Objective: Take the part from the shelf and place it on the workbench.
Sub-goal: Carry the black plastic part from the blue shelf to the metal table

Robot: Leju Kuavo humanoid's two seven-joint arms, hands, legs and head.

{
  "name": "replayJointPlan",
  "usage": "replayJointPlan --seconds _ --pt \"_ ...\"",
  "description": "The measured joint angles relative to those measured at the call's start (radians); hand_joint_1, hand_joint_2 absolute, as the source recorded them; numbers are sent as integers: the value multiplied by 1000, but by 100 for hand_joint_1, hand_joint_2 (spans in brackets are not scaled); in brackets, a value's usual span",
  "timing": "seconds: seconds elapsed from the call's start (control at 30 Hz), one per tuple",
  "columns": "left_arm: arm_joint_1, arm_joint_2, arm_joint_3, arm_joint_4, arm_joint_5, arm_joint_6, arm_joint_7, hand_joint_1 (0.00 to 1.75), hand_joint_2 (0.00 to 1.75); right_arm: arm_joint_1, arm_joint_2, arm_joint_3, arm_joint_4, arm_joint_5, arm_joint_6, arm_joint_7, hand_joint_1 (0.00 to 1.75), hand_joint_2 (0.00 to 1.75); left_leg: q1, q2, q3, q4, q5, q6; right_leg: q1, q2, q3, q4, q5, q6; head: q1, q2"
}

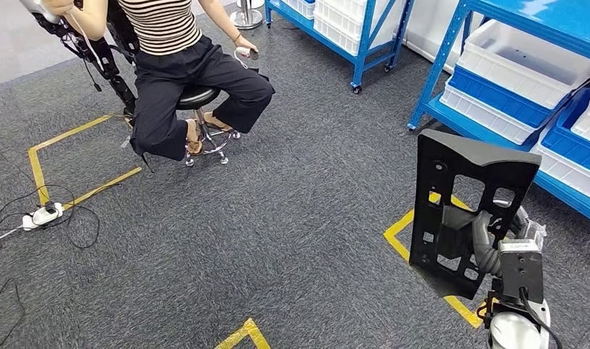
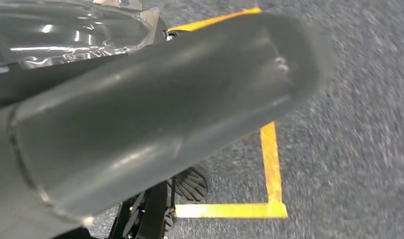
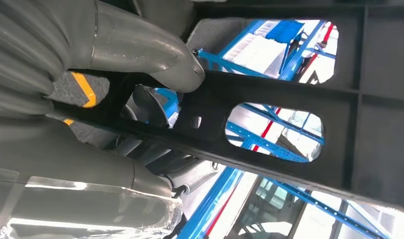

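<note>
Head view: right hand (image 1: pixel 472 236) grips the black part (image 1: pixel 466 196) upright

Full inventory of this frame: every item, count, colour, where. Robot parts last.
part: one, black plastic panel with cut-outs, held upright at right above the carpet.
shelving: two blue racks, one at right, one at top centre.
bins: several, white and blue, on the racks; exact count unclear.
tape marks: yellow outlines on grey carpet, at left, at right under the part, at bottom centre.
power strip: one, white, with black cables, on the floor at left.
stool: one, black seat on a chrome base, top centre.
person: one, seated on the stool, striped top, black trousers.
right hand: grey, grips the part.
left hand: grey, blurred close-up above the carpet; state unclear.
</note>
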Motion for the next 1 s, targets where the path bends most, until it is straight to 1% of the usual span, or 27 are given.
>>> replayJointPlan --seconds 0.03,0.07,0.1,0.17,0.2,0.23,0.27,0.3,0.33,0.4,0.43,0.47,0.53,0.57,0.6,0.63,0.67,0.7,0.73,0.77,0.8,0.83,0.87,0.9,0.93,0.97,1.0 --pt "3 1 6 0 -2 9 5 0 0 0 2 2 -8 4 0 2 175 175 2 0 -2 2 0 -5 0 -6 0 0 2 -7 0 0" --pt "6 0 12 1 -4 16 9 0 0 -1 5 4 -19 8 0 5 175 175 3 12 -9 14 -9 -10 -1 -12 1 -1 5 -15 -2 0" --pt "9 -1 16 1 -6 21 11 0 0 -2 7 7 -30 13 1 10 175 175 4 32 -23 45 -30 -15 -2 -19 1 -3 7 -22 -5 0" --pt "8 -3 22 1 -10 26 6 0 0 -3 10 10 -48 24 5 20 175 175 5 79 -79 165 -95 -23 2 -35 1 -4 7 -33 -12 0" --pt "8 -3 24 1 -12 27 1 0 0 -3 11 11 -55 30 8 25 175 175 6 90 -112 232 -124 -25 5 -44 1 -4 7 -36 -14 0" --pt "7 -3 26 1 -15 28 -5 0 0 -4 12 12 -60 36 10 29 175 175 7 95 -134 278 -139 -27 7 -54 1 -4 6 -37 -14 0" --pt "8 -3 28 1 -17 30 -12 0 0 -5 13 13 -65 42 12 32 175 175 7 97 -139 290 -136 -26 8 -63 0 -3 6 -37 -14 0" --pt "8 -3 30 1 -19 31 -20 0 0 -8 15 15 -70 48 14 35 175 175 7 100 -123 262 -117 -24 9 -71 1 -3 5 -37 -14 0" --pt "8 -1 32 0 -20 32 -28 0 0 -11 16 17 -75 53 16 38 175 175 6 107 -88 201 -87 -19 10 -79 1 -3 5 -37 -14 0" --pt "6 3 33 -1 -26 33 -43 0 0 -18 19 21 -87 62 19 43 175 175 0 139 -13 68 -42 -7 16 -92 2 -3 3 -34 -14 0" --pt "5 5 33 -2 -28 32 -49 0 0 -19 20 22 -94 66 20 45 175 175 -3 148 9 29 -32 -2 19 -98 2 -3 2 -31 -13 0" --pt "4 7 34 -3 -29 31 -53 0 0 -19 21 22 -100 69 20 46 175 175 -7 151 15 14 -31 2 22 -105 3 -3 0 -28 -12 0" --pt "6 8 39 -3 -24 24 -61 0 0 -18 25 22 -114 78 22 51 175 175 -7 132 15 7 -26 10 22 -115 5 -4 -3 -19 -9 0" --pt "7 7 43 -4 -19 19 -64 0 0 -18 27 23 -120 82 23 53 175 175 -6 125 17 2 -22 15 20 -106 3 3 -9 -16 -8 0" --pt "7 6 48 -4 -14 14 -68 0 0 -18 28 23 -126 85 24 54 175 175 -4 118 20 -3 -17 22 18 -89 -8 29 -24 -15 -8 0" --pt "6 4 51 -5 -13 10 -71 0 0 -17 28 22 -131 87 24 55 175 175 -2 110 23 -7 -14 27 17 -68 -29 75 -47 -16 -6 0" --pt "4 3 54 -5 -14 6 -73 0 0 -16 29 22 -134 89 24 57 175 175 -2 102 23 -8 -13 30 16 -48 -59 139 -76 -20 -4 0" --pt "3 2 56 -6 -17 2 -75 0 0 -14 29 21 -137 91 25 59 175 175 -2 92 22 -7 -12 31 15 -38 -93 209 -103 -22 -4 0" --pt "2 0 57 -6 -19 0 -75 0 0 -11 30 21 -139 93 25 61 175 175 -3 81 22 -7 -12 32 15 -34 -120 262 -119 -21 -3 0" --pt "3 -2 58 -5 -20 -1 -75 0 0 -9 31 20 -141 95 26 62 175 175 -3 71 22 -7 -12 31 14 -33 -132 284 -121 -16 -3 0" --pt "3 -4 58 -5 -22 -2 -74 0 0 -9 31 20 -145 98 26 64 175 175 -2 60 22 -6 -12 31 12 -32 -125 265 -106 -7 -3 0" --pt "3 -6 58 -5 -25 -1 -73 0 0 -9 32 20 -151 102 27 66 175 175 -1 49 23 -5 -13 30 8 -28 -99 208 -78 3 -2 0" --pt "3 -8 58 -5 -28 0 -71 0 0 -11 33 20 -158 108 28 69 175 175 0 38 22 -2 -14 27 2 -14 -65 134 -48 13 -1 0" --pt "3 -9 58 -5 -33 0 -68 0 0 -15 33 21 -165 118 28 73 175 175 -2 28 20 3 -16 22 -1 -2 -34 70 -23 17 0 0" --pt "3 -9 58 -6 -38 1 -65 0 0 -19 34 21 -172 129 28 78 175 175 -2 19 16 8 -17 17 -2 8 -14 28 -8 16 0 0" --pt "4 -9 58 -6 -42 2 -62 0 0 -24 35 21 -179 141 28 84 175 175 -3 13 11 11 -17 10 -1 13 -7 11 -2 11 0 0" --pt "5 -9 58 -5 -47 2 -59 0 0 -32 37 23 -187 151 28 90 175 175 -3 6 8 11 -15 4 2 8 -6 11 0 3 -1 0"
